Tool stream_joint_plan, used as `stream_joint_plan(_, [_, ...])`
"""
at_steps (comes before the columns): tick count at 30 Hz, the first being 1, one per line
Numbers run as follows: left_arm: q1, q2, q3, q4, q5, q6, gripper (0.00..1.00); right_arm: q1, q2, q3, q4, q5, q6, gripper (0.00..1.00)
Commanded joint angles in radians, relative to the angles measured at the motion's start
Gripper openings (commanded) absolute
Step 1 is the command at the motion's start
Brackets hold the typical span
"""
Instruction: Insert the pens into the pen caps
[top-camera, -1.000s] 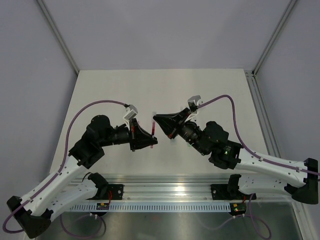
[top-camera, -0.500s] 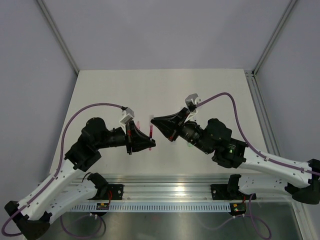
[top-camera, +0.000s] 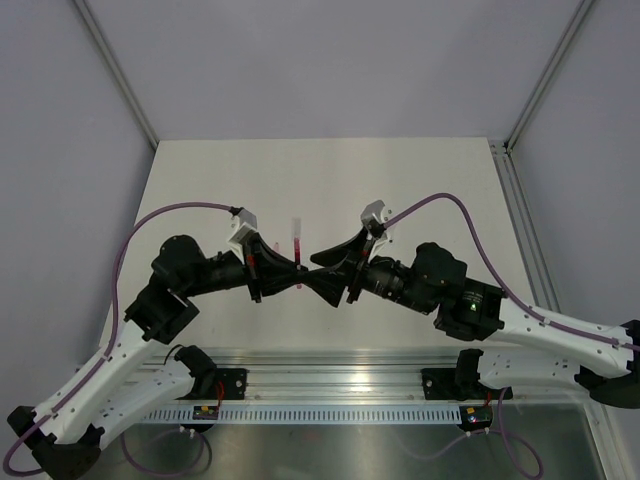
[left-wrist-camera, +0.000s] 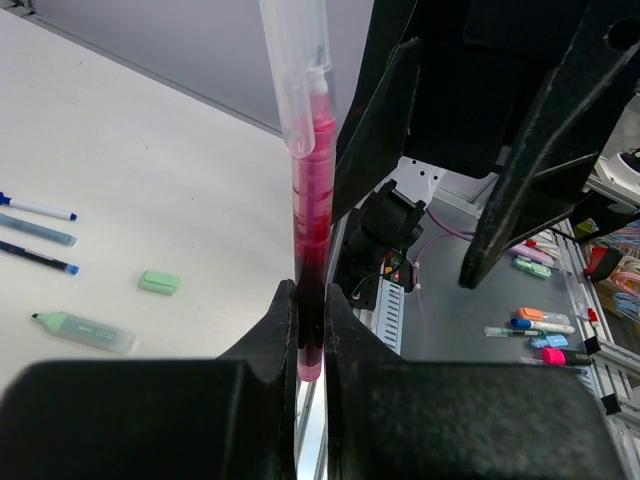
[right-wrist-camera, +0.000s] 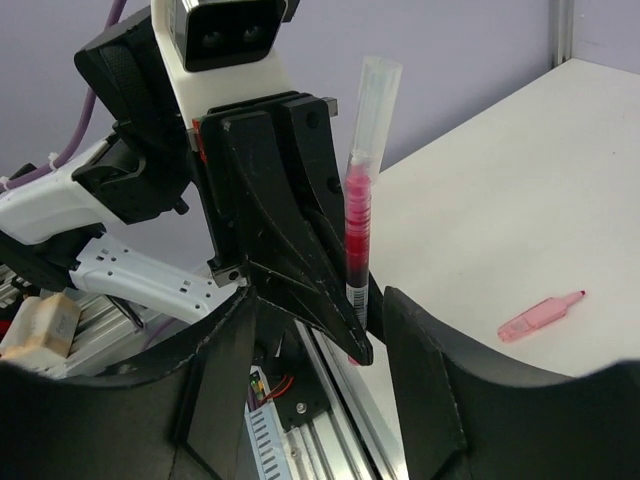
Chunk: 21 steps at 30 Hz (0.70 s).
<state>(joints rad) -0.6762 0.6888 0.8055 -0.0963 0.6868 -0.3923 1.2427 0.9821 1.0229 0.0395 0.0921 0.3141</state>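
Note:
My left gripper (top-camera: 292, 272) is shut on the lower end of a red pen (left-wrist-camera: 310, 250), which stands upright between its jaws. A clear pen cap (left-wrist-camera: 298, 80) sits over the pen's upper end. The same red pen (right-wrist-camera: 357, 235) and its cap (right-wrist-camera: 373, 100) show in the right wrist view. My right gripper (top-camera: 318, 276) is open, its jaws straddling the left gripper's fingertips and touching nothing. Three thin blue pens (left-wrist-camera: 38, 232), a pale green pen (left-wrist-camera: 85, 332) and a small green cap (left-wrist-camera: 160, 282) lie on the white table. A pink pen (right-wrist-camera: 540, 315) lies farther off.
The metal rail (top-camera: 330, 385) runs along the table's near edge. Beyond that edge lies a lower surface with several loose markers (left-wrist-camera: 540, 330). Purple cables (top-camera: 180, 212) arc over both arms.
My right gripper has opened and let go of the capped pen. The right gripper has shifted toward the near edge and now overlaps the left one. The left gripper still holds the red pen.

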Motion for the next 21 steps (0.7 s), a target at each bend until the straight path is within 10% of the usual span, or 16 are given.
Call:
stream_joint_plan(1, [-0.002,-0.008,0.04,0.072,-0.001,0.013,0.0,0.006,-0.028,0.052,-0.004,0.012,-0.007,0.61])
stream_joint_plan(9, [-0.005,0.003,0.041,0.072,0.016,0.01,0.0,0.004,0.055,0.226,-0.078,0.155,-0.081,0.79])
stream_joint_plan(21, [-0.01,0.006,0.04,0.075,0.022,0.004,0.0,-0.028,0.179,0.381,-0.11,0.245,-0.095,0.65])
